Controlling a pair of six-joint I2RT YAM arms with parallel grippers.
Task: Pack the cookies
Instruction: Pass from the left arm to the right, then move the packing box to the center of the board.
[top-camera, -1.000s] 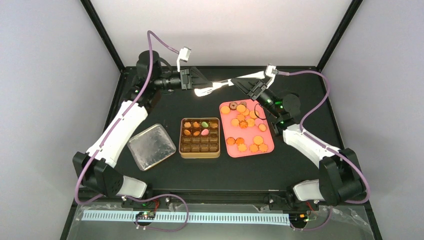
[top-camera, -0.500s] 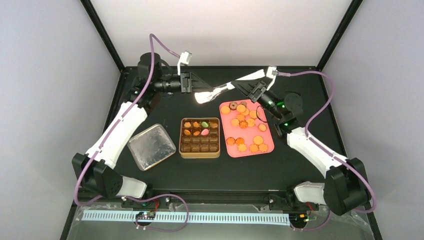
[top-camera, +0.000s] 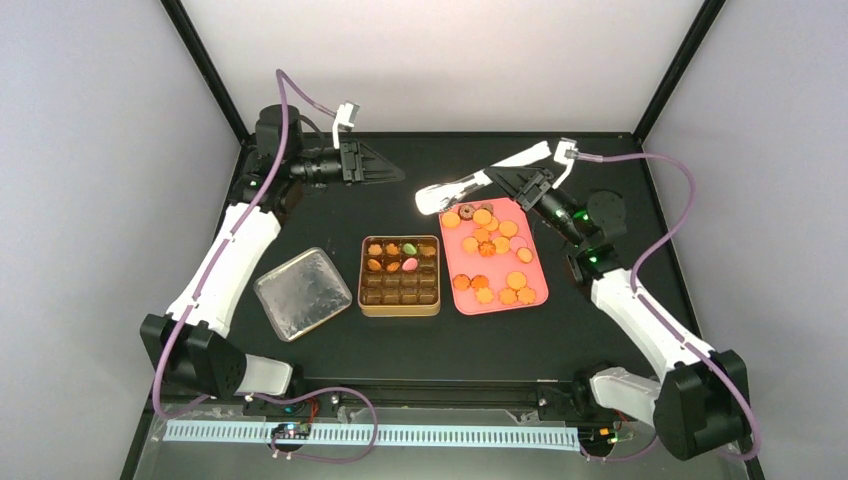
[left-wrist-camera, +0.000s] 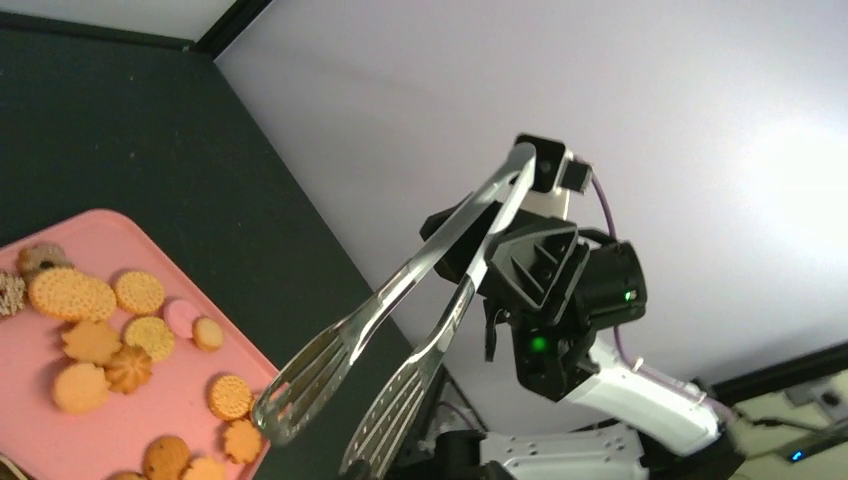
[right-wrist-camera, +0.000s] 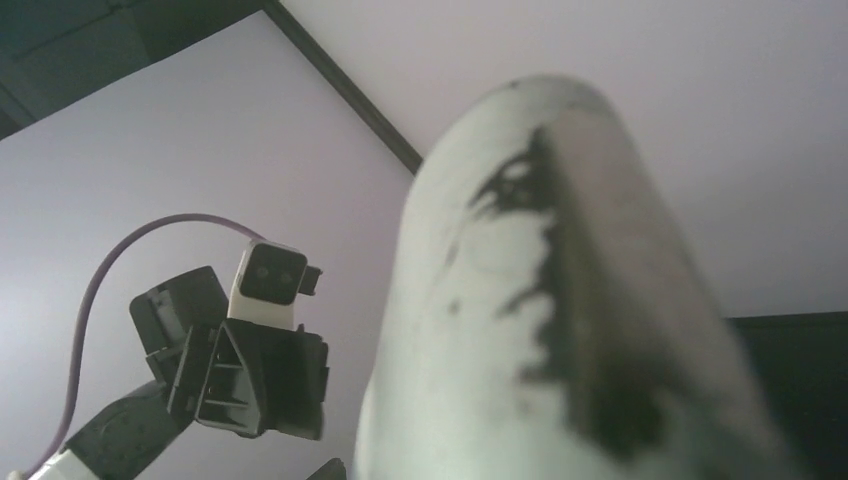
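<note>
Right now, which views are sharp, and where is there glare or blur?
Top external: even light and sharp, but the tongs glare almost white. Left wrist: tongs and cookies are crisp against the bright wall. Right wrist: the tongs fill the frame, badly out of focus.

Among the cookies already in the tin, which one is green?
The green cookie lies in the tin's far row, just behind the pink cookie; the others are orange.
</note>
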